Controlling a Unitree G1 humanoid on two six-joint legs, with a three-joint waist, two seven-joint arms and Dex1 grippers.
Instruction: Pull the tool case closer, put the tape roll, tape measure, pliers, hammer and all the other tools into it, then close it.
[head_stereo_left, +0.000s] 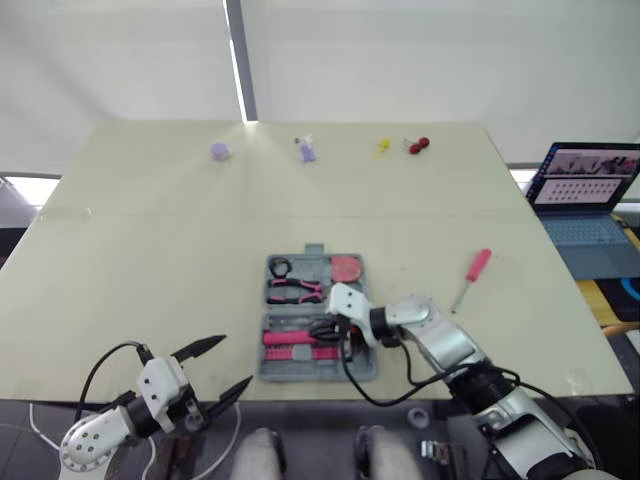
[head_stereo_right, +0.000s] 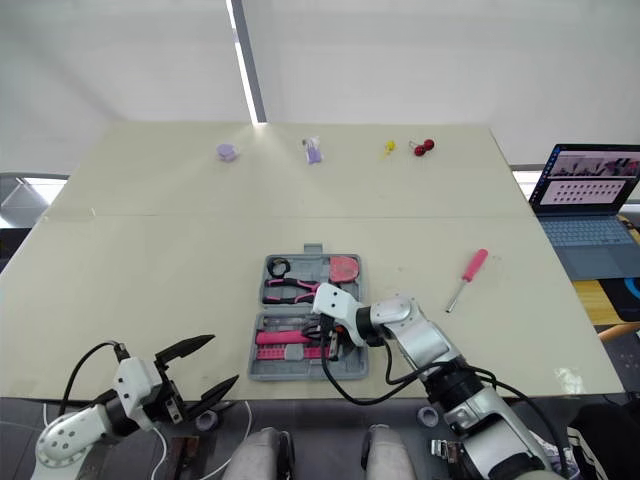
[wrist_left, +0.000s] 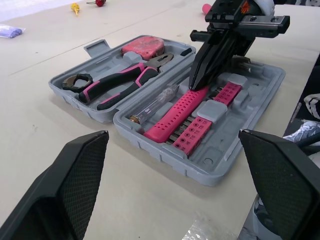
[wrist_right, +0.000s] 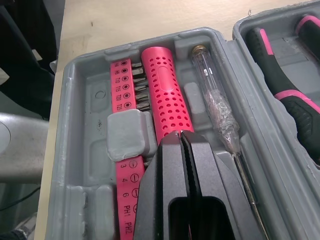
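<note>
Centre: right gripper (wrist_right: 181, 135), fingers together, tip on pink handle (wrist_right: 165, 95) in case (wrist_left: 220, 155). Lower left: left gripper (head_stereo_left: 236, 360), fingers apart. Screwdriver (head_stereo_left: 471, 277), right: we judge light, rigid, prone to roll; take by grip.

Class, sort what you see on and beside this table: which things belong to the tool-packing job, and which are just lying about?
Job in hand:
tool case, pliers, tape measure, pink handle, loose screwdriver.

Lying about:
laptop, round purple item, pale purple item, yellow item, red item.
</note>
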